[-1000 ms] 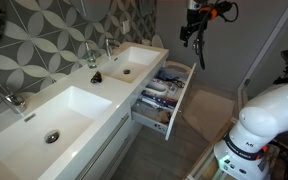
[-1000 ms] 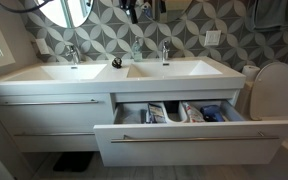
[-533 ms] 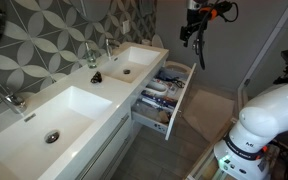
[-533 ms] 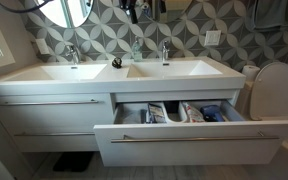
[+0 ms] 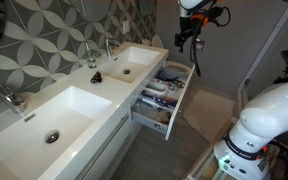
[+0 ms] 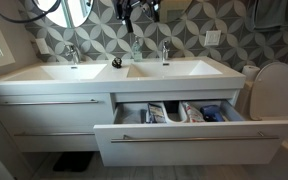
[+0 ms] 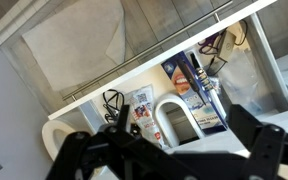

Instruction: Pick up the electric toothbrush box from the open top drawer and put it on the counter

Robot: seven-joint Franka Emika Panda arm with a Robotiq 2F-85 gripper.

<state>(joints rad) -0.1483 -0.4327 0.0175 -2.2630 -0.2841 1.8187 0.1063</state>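
Finally moving: nudged a bit across toward the vanity and dipped lower into frame compared with half a second back (barely any travel, mind), so reads as just the start of the approach, with nothing grabbed yet. Hanging high above the open top drawer (image 5: 180, 95), pointed downward and peering straight into it in the wrist view, with jaws spread wide and empty. Pegging the blue-and-white pack (image 7: 192, 88) among the clutter in there as the toothbrush box (can't read the label from here), so still needs lifting out onto the countertop (image 6: 124, 78)
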